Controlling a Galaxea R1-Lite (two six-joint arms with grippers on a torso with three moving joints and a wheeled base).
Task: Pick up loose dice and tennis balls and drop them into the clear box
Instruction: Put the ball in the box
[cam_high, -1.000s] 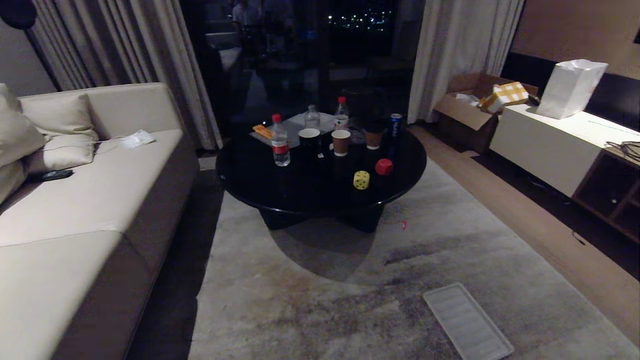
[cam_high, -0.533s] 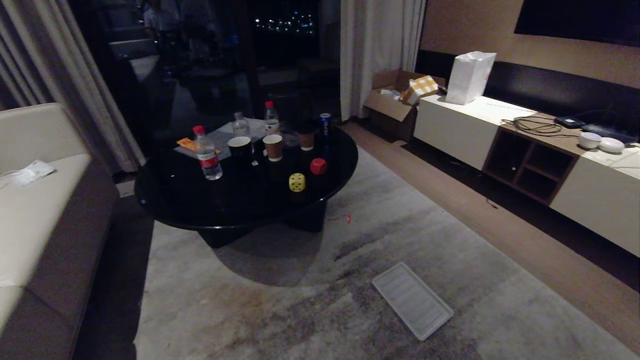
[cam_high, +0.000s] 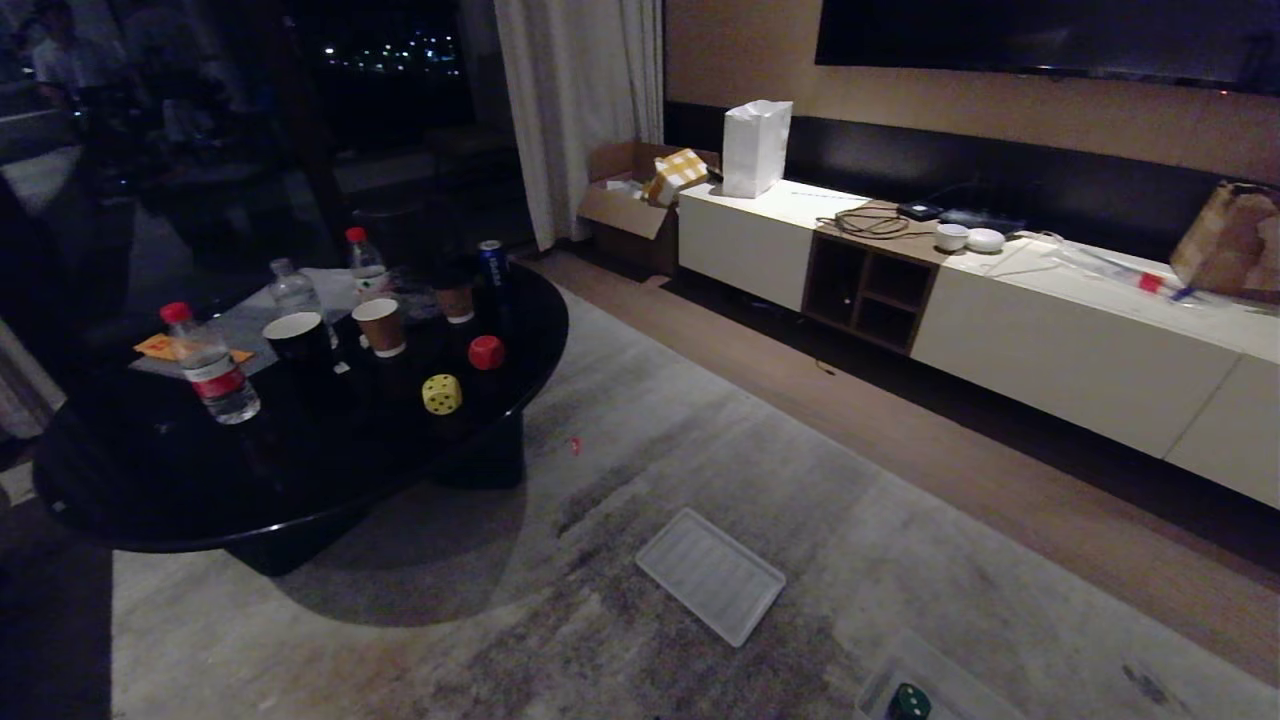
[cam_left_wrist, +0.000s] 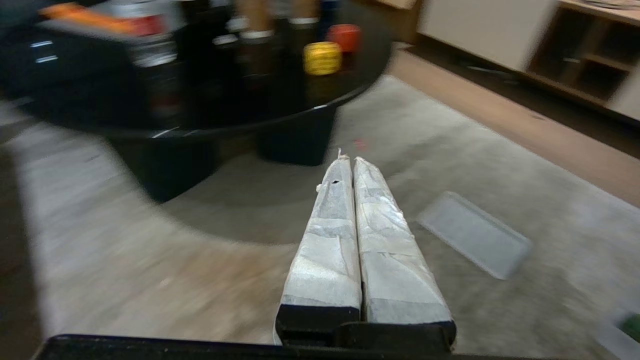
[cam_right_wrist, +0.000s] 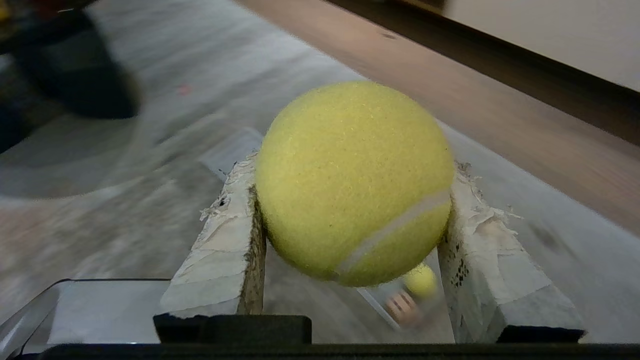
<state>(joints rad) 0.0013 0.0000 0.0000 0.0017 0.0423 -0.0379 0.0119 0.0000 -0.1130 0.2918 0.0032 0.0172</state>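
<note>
A tennis ball (cam_right_wrist: 352, 182) sits clamped between the two taped fingers (cam_right_wrist: 220, 250) of the right gripper (cam_right_wrist: 350, 200), above the grey rug (cam_high: 900, 520). Beneath it a second ball (cam_right_wrist: 421, 281) and a tan die (cam_right_wrist: 400, 307) show blurred. The clear box (cam_high: 960, 685) lies on the rug at the near edge of the head view, with a dark green die (cam_high: 908, 702) inside. The left gripper (cam_left_wrist: 348, 162) hangs pressed closed and empty. A yellow die (cam_high: 441, 394) and a red die (cam_high: 487, 352) rest on the black round table (cam_high: 150, 480) among cups and bottles. A ribbed clear panel (cam_high: 710, 574) lies flat on the rug; a long white cabinet (cam_high: 1060, 340) lines the wall.
</note>
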